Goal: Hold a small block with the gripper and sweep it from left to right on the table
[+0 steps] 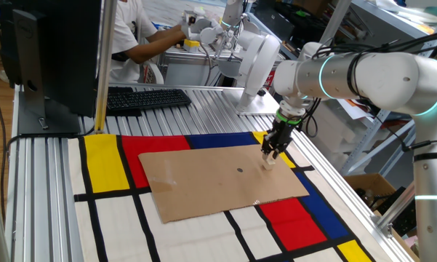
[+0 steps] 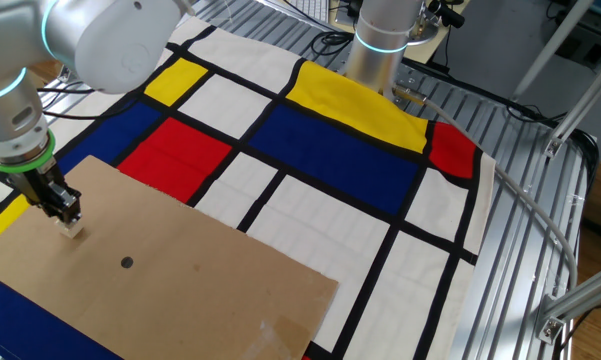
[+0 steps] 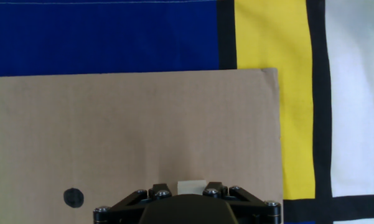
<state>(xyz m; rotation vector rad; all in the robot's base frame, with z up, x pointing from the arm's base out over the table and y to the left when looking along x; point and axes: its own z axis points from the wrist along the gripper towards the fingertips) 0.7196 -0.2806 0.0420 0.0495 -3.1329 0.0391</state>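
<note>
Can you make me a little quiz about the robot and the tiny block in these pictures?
1. True or false: the gripper is shut on the small block.
2. What is the block resting on? A) the brown cardboard sheet B) a yellow rectangle C) the keyboard
3. What small mark is on the cardboard, apart from the block?

Key:
1. True. The black fingers pinch the pale cube, pointing down.
2. A. It sits near the cardboard's edge, by the yellow rectangle.
3. A small dark dot, away from the block.
</note>
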